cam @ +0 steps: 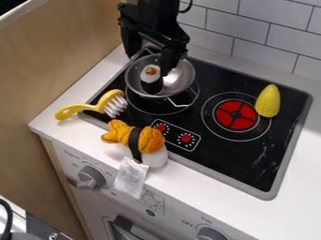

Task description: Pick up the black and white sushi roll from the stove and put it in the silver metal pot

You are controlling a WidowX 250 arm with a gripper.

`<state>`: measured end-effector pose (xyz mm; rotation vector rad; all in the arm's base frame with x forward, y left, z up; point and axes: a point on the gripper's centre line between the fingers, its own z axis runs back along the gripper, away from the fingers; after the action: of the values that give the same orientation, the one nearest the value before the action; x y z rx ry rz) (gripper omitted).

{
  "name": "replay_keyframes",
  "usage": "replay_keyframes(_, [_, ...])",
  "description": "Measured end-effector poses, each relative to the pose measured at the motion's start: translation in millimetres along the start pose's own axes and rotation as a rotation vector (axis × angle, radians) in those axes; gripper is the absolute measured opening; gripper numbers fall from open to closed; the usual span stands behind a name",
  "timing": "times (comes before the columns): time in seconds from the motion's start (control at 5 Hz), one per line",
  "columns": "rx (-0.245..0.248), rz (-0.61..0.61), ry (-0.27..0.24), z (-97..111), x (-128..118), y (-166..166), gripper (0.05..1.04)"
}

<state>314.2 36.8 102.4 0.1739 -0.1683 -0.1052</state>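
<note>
"Sushi roll (151,75) lies in the pan (179,77), near the hob's (225,159) back left corner; how's your claw (149,64)?"

"Spread open above it; come down off-centre and you could tip the roll; catch the wire handle (182,104) and you might drag the pan towards the brush (100,107)."

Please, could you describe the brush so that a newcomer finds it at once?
Start at the black stovetop, on its left side, towards the wooden panel. The brush lies across the edge there. Unlike the orange-topped plush beside it, it has a yellow handle and white bristles.
</note>
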Motion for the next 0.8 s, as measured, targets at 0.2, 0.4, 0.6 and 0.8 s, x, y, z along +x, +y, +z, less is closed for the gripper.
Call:
replay_keyframes(0.2, [-0.011,0.008,0.007,16.3,-0.7,-3.1,0.997])
replay_keyframes(0.4, [-0.016,0.017,0.023,30.1,-5.4,-8.5,0.997])
replay_keyframes(0.6, [-0.021,0.024,0.034,33.5,-7.0,-18.4,0.997])
replay_keyframes(0.8, [-0.027,0.05,0.013,43.7,-6.5,-29.7,0.997])
